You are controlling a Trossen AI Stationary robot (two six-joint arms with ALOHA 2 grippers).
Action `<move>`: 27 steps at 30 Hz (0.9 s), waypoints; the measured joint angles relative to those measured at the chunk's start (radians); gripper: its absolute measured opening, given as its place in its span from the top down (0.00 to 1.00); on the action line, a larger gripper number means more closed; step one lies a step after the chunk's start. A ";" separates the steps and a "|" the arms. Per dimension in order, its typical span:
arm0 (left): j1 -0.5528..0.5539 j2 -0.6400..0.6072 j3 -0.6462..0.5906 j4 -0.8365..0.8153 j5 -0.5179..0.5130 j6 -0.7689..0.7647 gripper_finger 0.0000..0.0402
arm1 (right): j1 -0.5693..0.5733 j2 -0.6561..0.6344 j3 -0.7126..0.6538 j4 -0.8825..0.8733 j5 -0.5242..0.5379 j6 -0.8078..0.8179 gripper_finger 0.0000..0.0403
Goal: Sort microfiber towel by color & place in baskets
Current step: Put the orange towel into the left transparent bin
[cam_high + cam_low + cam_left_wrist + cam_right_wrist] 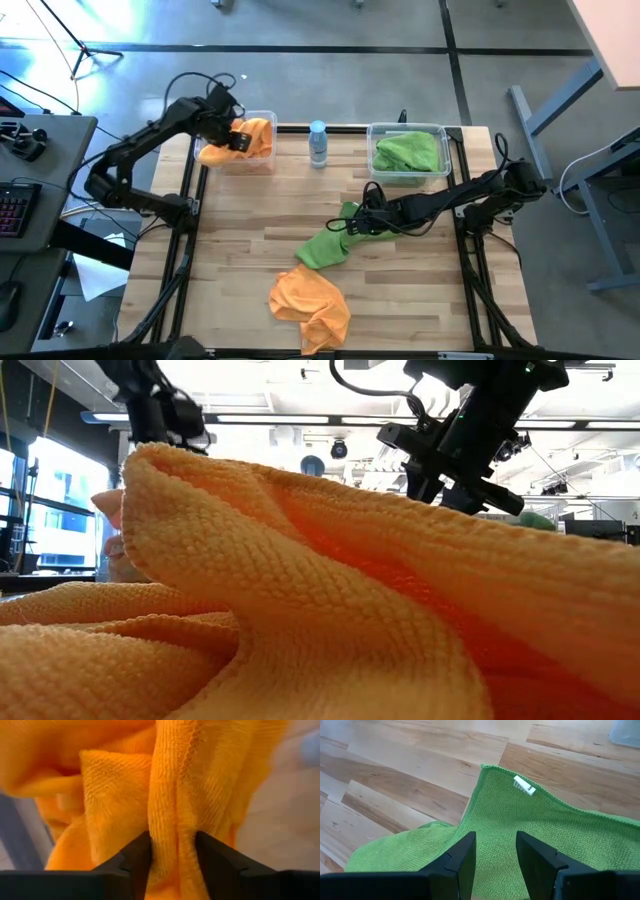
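Note:
My left gripper (238,138) is over the left basket (266,166) at the table's far left, closing on an orange towel (252,134); part of it (213,154) droops over that basket's left wall. My right gripper (358,222) is low at mid-table, part open over a green towel (325,243) that trails toward the near left. The right basket (443,130) holds green towels (408,152). A crumpled orange towel (310,300) lies near the near edge and fills the low view (300,600). My left gripper (172,855) is closing on a bunched fold of the orange towel (172,832) between its two fingers, several layers by the look of it. The cloth extends out ahead of the fingertips over the basket. My right gripper (495,855) is part open over the green towel (495,827), back from the corner that carries a white tag (524,785). It comes in low from the table's right. The towel (318,248) lies slack on the table.
A small translucent bottle with a blue cap (318,143) stands between the two baskets at the far edge. Bare wood (240,230) lies on the table's left half and along the right near corner. A desk with a keyboard (12,205) sits left of the table.

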 joint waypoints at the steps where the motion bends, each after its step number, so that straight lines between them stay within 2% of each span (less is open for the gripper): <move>1: 0.000 0.011 -0.020 0.019 0.000 0.000 0.67 | 0.000 0.000 0.000 0.000 0.000 0.000 0.67; 8: 0.000 0.105 -0.110 0.209 -0.002 -0.036 0.85 | 0.000 0.000 0.000 0.000 0.000 0.000 0.67; 14: 0.000 0.189 -0.110 0.249 -0.002 -0.037 0.95 | 0.000 0.000 0.000 0.000 0.000 0.004 0.67; 19: 0.000 0.241 -0.108 0.252 -0.001 -0.037 0.98 | 0.000 0.000 0.000 0.001 0.000 0.012 0.67; 27: 0.000 0.234 -0.109 0.249 -0.002 -0.028 0.98 | 0.000 0.000 0.000 0.001 0.000 0.031 0.67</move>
